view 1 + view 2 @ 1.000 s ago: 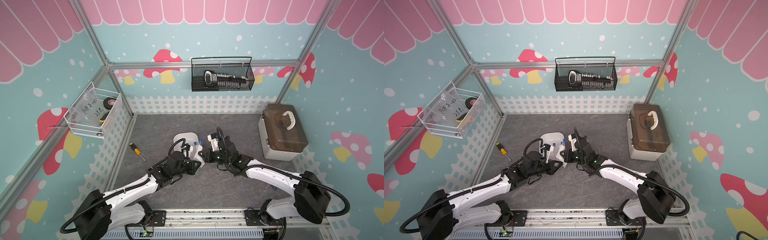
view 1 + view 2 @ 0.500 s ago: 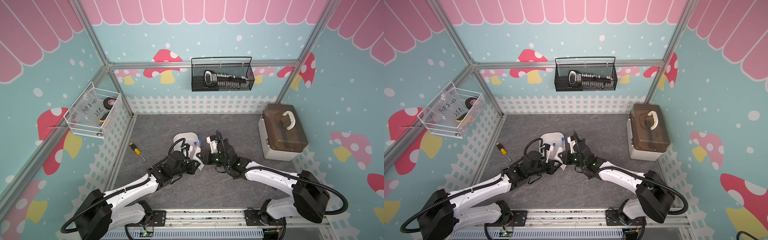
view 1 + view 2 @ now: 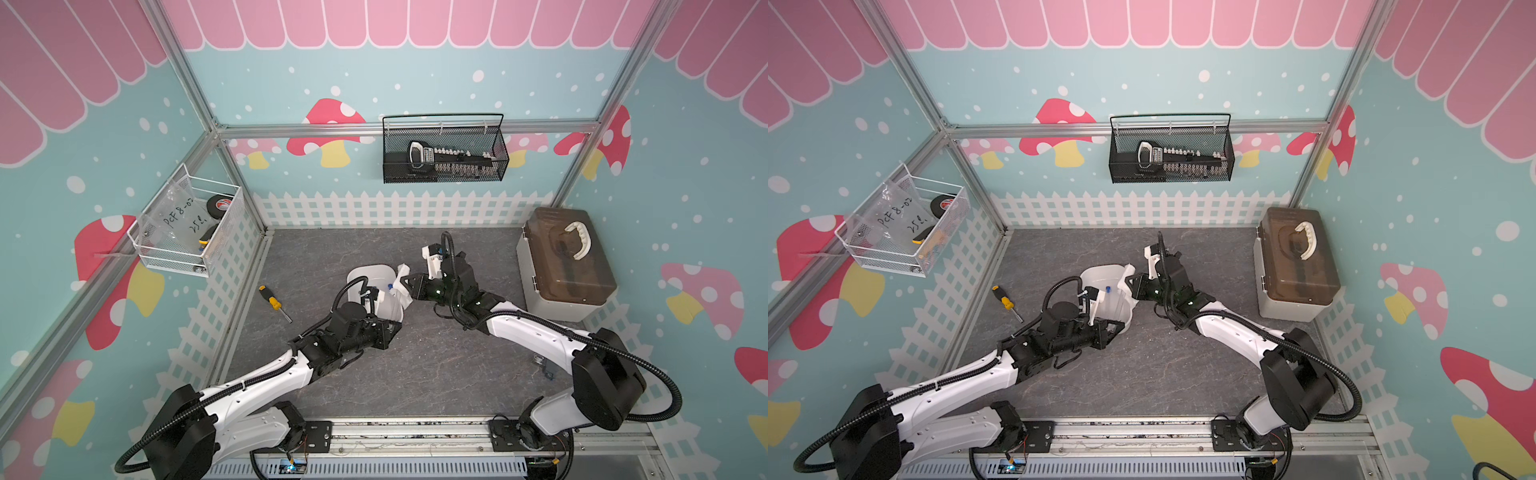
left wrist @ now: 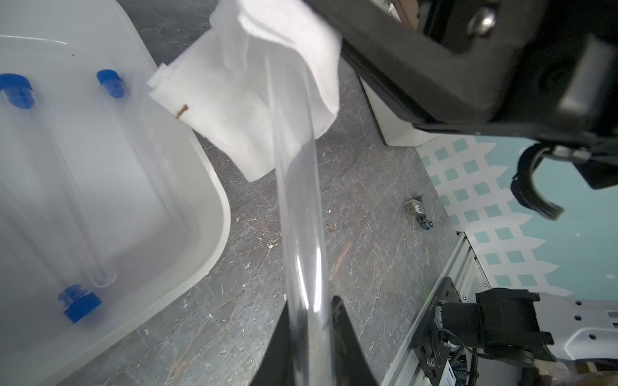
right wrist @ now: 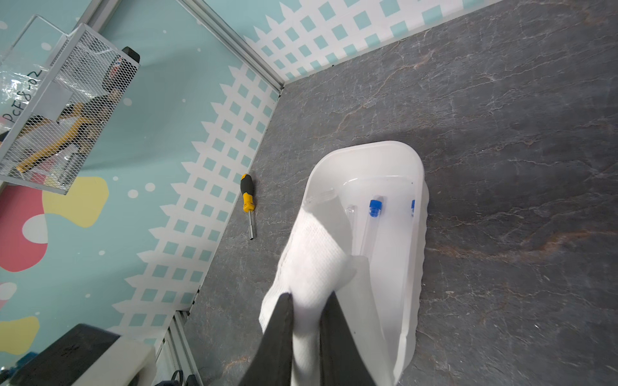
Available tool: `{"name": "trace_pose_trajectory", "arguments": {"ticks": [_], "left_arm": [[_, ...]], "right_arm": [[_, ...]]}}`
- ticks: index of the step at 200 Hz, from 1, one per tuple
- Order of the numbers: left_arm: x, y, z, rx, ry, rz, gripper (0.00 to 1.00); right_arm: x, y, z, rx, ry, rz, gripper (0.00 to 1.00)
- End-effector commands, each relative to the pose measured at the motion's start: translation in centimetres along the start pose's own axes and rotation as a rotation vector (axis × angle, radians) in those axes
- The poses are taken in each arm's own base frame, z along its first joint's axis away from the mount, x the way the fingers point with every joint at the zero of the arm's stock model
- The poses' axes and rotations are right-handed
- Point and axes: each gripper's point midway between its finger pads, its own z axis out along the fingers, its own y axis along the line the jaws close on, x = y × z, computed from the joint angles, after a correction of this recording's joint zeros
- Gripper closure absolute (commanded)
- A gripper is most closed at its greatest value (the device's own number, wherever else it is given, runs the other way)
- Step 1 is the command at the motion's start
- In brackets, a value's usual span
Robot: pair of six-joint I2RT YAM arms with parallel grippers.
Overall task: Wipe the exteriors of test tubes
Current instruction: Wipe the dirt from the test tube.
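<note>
In the left wrist view my left gripper [image 4: 309, 300] is shut on the lower end of a clear test tube [image 4: 297, 217]. The tube's far end runs into a folded white cloth [image 4: 254, 100], which wraps round it. My right gripper [image 5: 306, 295] is shut on that cloth [image 5: 314, 254]. Three more test tubes with blue caps [image 4: 110, 83] lie in the white tray [image 4: 207, 187]. In both top views the two grippers [image 3: 392, 328] [image 3: 411, 282] meet at the tray's [image 3: 370, 272] right edge, above the floor. The held tube's cap is hidden by the cloth.
A yellow-and-black screwdriver [image 3: 274, 302] lies left of the tray. A brown-lidded box [image 3: 565, 266] stands at the right wall. A black wire basket [image 3: 444, 153] and a white wire basket [image 3: 187, 226] hang on the walls. A small connector [image 3: 546, 368] lies near the right arm.
My right gripper with the cloth has slid along the tube to its far end. The left arm has kept its place with the tube.
</note>
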Motion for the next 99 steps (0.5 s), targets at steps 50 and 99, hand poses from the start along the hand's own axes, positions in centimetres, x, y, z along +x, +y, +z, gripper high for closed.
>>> {"name": "trace_pose_trajectory", "arguments": {"ticks": [50, 99], "left_arm": [[-1.9, -3.9, -0.6, 0.131, -0.044, 0.074, 0.92], [-1.7, -3.9, -0.5, 0.135, -0.032, 0.072, 0.92]], "right_arm": [[10.1, 1.5, -1.5, -0.014, 0.205, 0.012, 0.85], [9.3, 1.2, -0.9, 0.008, 0.174, -0.015, 0.85]]}}
